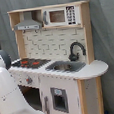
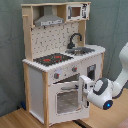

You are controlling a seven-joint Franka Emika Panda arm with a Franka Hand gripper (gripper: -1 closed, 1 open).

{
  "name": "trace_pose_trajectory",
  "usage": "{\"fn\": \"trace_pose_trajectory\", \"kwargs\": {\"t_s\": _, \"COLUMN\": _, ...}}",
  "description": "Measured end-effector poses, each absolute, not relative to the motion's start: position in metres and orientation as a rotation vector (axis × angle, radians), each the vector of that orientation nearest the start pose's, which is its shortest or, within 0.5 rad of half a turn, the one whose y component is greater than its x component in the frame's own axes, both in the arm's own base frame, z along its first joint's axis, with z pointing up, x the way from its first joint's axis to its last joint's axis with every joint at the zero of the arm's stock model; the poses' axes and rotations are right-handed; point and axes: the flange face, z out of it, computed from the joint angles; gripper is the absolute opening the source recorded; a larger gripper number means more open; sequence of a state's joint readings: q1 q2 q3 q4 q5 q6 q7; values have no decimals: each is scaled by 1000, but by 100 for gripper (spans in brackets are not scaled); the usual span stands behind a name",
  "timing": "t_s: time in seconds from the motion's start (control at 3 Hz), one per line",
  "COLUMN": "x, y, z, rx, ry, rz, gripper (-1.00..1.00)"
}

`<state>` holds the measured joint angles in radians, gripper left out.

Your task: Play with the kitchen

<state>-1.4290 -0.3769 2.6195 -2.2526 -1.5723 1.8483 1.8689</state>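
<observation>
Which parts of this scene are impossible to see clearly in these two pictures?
- Oven door: in the first exterior view the white arm hides most of it.
- Knobs: settings too small to read.

This looks like a robot test room, not a real home kitchen: a child's toy kitchen (image 1: 56, 63) stands alone on a wooden floor (image 2: 20, 119) before a plain grey curtain (image 1: 106, 27), with a white robot arm (image 2: 112, 85) beside it in both exterior views.
</observation>
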Motion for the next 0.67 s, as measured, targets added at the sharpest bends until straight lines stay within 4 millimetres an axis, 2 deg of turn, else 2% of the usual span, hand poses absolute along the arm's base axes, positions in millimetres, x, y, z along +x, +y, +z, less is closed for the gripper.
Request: {"fn": "trace_pose_trajectory", "kwargs": {"t_s": 0.67, "x": 243, "y": 477, "z": 245, "rx": 1863, "ry": 414, "rz": 1580, "gripper": -100}}
